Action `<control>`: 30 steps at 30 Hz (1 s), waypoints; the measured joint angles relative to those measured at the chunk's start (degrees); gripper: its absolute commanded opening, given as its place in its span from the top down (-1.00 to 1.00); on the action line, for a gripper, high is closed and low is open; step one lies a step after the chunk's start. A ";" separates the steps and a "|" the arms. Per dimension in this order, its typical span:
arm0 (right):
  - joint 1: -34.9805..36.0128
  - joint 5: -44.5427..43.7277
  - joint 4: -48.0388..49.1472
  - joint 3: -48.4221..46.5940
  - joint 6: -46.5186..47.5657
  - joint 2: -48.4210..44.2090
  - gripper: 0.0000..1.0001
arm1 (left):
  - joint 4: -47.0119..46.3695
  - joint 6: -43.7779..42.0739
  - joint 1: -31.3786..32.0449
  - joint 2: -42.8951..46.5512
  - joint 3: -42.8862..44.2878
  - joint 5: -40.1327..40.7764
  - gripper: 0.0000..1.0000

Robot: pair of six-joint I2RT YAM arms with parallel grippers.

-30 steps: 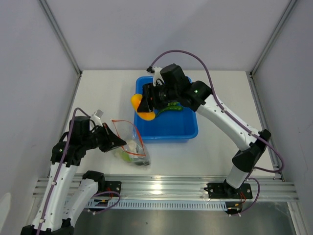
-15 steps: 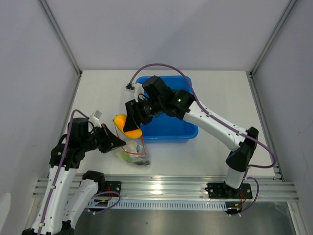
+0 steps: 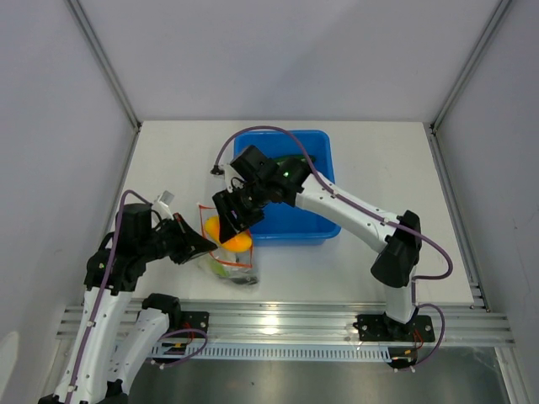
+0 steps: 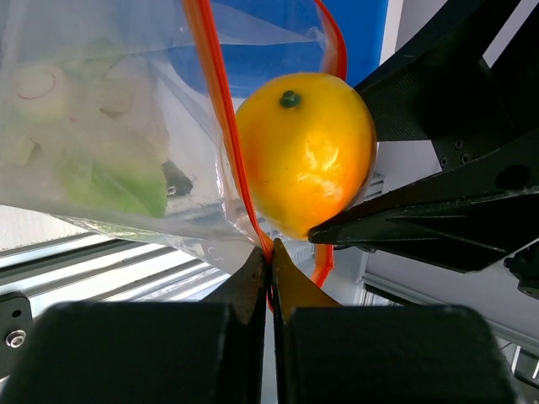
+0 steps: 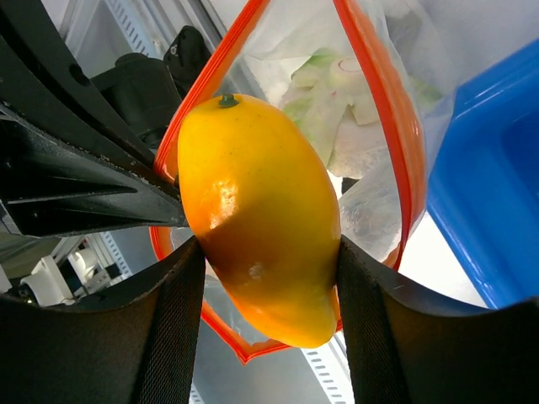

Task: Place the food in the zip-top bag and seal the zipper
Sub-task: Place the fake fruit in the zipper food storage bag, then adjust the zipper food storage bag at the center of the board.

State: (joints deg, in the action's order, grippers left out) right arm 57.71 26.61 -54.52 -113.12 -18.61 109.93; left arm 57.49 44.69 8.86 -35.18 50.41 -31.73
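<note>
Right gripper (image 5: 265,244) is clamped on the yellow-orange piece (image 5: 253,210), which hangs at the mouth of the zip-top bag (image 4: 101,126), beside the blue bin (image 3: 295,220). Left gripper (image 4: 271,269) is pinched on the zipper (image 4: 215,109), holding the mouth open. Lower the piece through the orange loop, clear of the strip. Release only once it's past the rim. Don't drag against the left pinch.
</note>
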 measured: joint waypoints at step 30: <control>-0.09 -7.30 -7.06 -5.53 3.67 0.48 -0.23 | -1.05 0.24 0.00 -1.18 0.00 -0.20 0.99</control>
State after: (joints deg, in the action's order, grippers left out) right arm 57.63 19.31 -61.58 -118.65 -14.94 110.41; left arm 56.45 44.93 8.86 -36.36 50.41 -31.92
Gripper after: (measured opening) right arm 0.635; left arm 0.005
